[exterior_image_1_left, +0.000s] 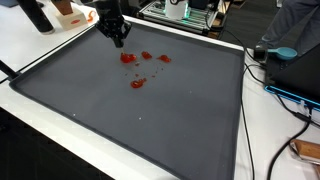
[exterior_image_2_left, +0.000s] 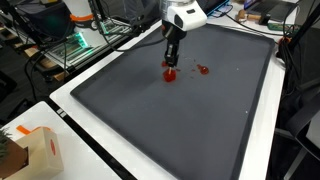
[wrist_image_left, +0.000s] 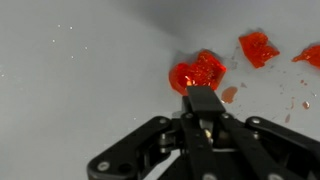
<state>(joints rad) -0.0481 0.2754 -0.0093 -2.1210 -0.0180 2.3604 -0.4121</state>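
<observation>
Mat (exterior_image_1_left: 150, 120), dark grey, on white table (exterior_image_1_left: 35, 48), cluttered benches (exterior_image_2_left: 60, 40) behind, claw (wrist_image_left: 203, 97) clenched, tip at red piece (wrist_image_left: 205, 68)

A big dark grey mat (exterior_image_1_left: 150, 120) fills most of the frame in both exterior views, laid on a white table (exterior_image_1_left: 40, 45). A black cable (exterior_image_1_left: 243, 110) trails down the mat's right border, with something blue (exterior_image_1_left: 285, 52) at the upper right. In an exterior view a cardboard box (exterior_image_2_left: 40, 150) stands at the lower left, and at the upper left there is gear glowing green (exterior_image_2_left: 75, 45).
</observation>
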